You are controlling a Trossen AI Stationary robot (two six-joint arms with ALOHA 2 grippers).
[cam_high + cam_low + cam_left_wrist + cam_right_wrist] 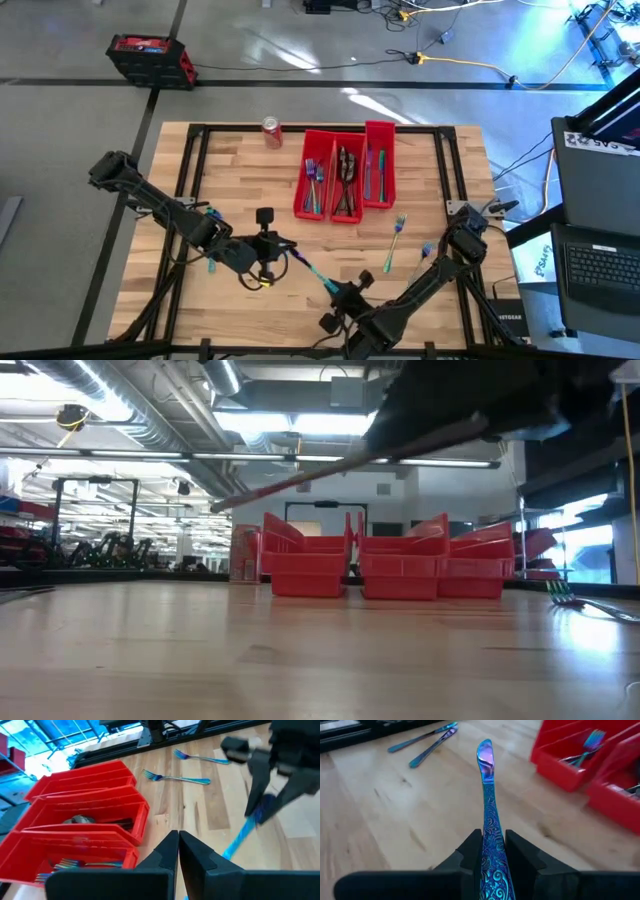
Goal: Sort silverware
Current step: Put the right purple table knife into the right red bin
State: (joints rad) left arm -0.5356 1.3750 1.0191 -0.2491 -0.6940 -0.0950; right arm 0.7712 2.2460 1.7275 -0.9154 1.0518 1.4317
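Embossed iridescent blue-purple knife [489,835], clamped in right pincer [493,851], blade forward

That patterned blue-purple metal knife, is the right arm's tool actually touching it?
Touching. In the right wrist view the right tool has its two dark fingers pressed against both sides of the patterned blue-purple metal knife, with no gap visible.
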